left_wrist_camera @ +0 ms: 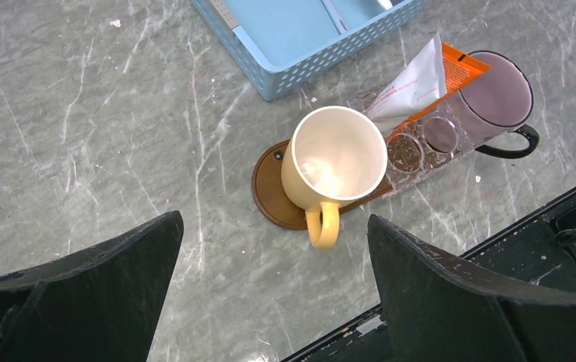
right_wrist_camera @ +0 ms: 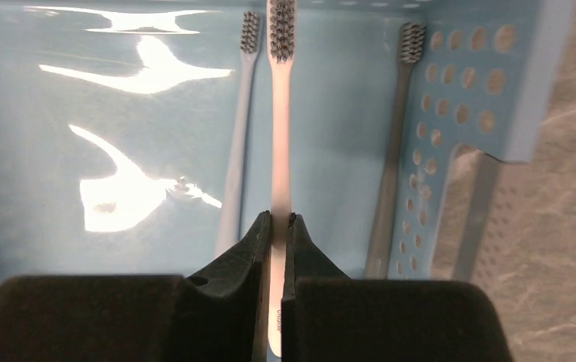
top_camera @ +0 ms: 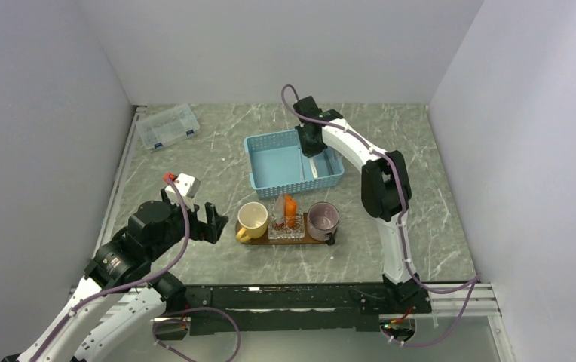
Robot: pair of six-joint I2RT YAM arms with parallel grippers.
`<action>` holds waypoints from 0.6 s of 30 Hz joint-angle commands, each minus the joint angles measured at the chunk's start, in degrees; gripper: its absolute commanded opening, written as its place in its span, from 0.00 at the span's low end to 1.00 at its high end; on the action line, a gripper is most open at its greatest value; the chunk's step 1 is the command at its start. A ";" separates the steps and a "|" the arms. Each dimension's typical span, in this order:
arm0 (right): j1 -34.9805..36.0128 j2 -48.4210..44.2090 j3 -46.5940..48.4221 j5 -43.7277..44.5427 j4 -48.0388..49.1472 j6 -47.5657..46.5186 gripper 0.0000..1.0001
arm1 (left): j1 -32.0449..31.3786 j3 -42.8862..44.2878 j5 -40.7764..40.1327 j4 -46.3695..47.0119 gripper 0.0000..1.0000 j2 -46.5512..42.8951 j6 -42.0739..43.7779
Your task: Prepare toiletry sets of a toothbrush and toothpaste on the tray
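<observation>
The white toothbrush (right_wrist_camera: 280,113) lies lengthwise inside the light-blue basket (right_wrist_camera: 462,113), bristles away from me. My right gripper (right_wrist_camera: 279,219) is shut on its handle, and the brush shapes on either side are other toothbrushes, one pale blue and one dark grey. From above, that right gripper (top_camera: 311,147) reaches down into the basket (top_camera: 270,162). The dark brown tray (top_camera: 249,240) (left_wrist_camera: 270,185) holds a yellow mug (left_wrist_camera: 338,154), a clear holder (left_wrist_camera: 421,143) and a purple mug (left_wrist_camera: 496,94). An orange toothpaste tube (left_wrist_camera: 462,72) and a white tube (left_wrist_camera: 413,79) lean in the holder. My left gripper (left_wrist_camera: 274,219) (top_camera: 203,222) hovers open, left of the tray.
A clear lidded plastic box (top_camera: 167,126) sits at the back left of the marbled table. White walls close in the left, back and right sides. A black rail (top_camera: 292,298) runs along the near edge.
</observation>
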 commanded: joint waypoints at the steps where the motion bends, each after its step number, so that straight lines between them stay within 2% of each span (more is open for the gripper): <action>1: -0.16 -7.02 -1.79 0.56 3.38 -0.44 0.00 | 0.04 0.75 -0.88 1.13 0.99 0.27 0.42; 9: 0.84 -14.66 -6.18 1.06 5.56 -1.02 0.00 | 0.08 0.83 -0.92 0.87 0.99 0.36 0.05; 18: 5.56 -32.53 -20.65 3.29 14.49 -4.62 0.00 | -0.01 2.79 -0.38 0.87 0.99 0.89 -1.20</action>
